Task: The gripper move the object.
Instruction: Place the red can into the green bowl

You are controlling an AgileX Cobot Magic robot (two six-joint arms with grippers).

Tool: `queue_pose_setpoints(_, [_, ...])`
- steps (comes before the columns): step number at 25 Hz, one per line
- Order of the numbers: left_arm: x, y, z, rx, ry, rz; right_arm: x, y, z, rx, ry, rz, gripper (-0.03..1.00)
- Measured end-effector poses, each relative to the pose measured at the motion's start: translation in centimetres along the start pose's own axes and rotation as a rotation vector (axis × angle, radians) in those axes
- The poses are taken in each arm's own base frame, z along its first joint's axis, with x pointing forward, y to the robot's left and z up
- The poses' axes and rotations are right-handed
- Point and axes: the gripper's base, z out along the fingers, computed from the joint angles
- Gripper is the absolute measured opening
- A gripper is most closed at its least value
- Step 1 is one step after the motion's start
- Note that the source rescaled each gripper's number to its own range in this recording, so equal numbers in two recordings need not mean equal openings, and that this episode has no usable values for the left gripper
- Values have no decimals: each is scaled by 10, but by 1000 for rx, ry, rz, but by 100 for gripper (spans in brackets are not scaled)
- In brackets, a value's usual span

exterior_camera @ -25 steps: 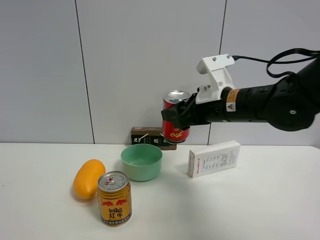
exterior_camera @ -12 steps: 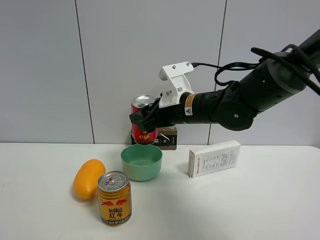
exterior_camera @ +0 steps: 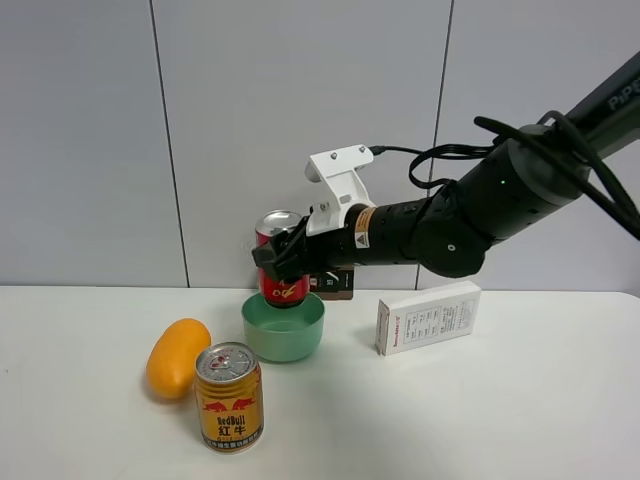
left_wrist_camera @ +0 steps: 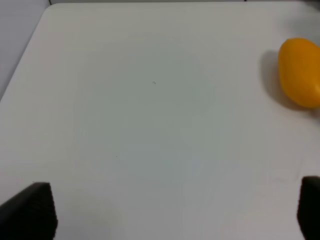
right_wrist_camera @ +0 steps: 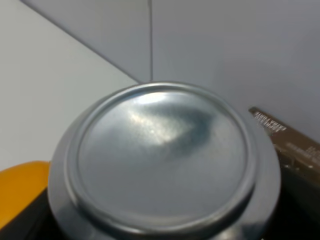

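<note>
My right gripper [exterior_camera: 283, 257], black jaws on an arm with a white bracket and an orange label, is shut on the red can [exterior_camera: 281, 287] with gold characters and a silver top. It holds the can upright in the air just above the far rim of the green bowl [exterior_camera: 284, 330]. The right wrist view is filled by the can's silver end [right_wrist_camera: 162, 160]. My left gripper [left_wrist_camera: 175, 210] shows only two black fingertips at the picture's lower corners, set wide apart over bare white table, holding nothing.
A gold Red Bull can [exterior_camera: 229, 397] stands at the front left with an orange mango [exterior_camera: 177, 357] beside it; the mango also shows in the left wrist view [left_wrist_camera: 300, 72]. A white box [exterior_camera: 428, 317] stands right of the bowl. A dark box [exterior_camera: 330, 284] sits against the wall.
My right arm has carried the red can leftward and down, from high right of the bowl to just above the bowl's far rim. Nothing else has moved.
</note>
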Motion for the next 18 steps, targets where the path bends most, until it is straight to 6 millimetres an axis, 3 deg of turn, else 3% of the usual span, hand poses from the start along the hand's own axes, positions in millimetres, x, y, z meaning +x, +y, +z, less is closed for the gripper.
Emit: queue_pose_setpoints(18, [0,0,0,0,0,0,46,8,17,-28,73,-47,0])
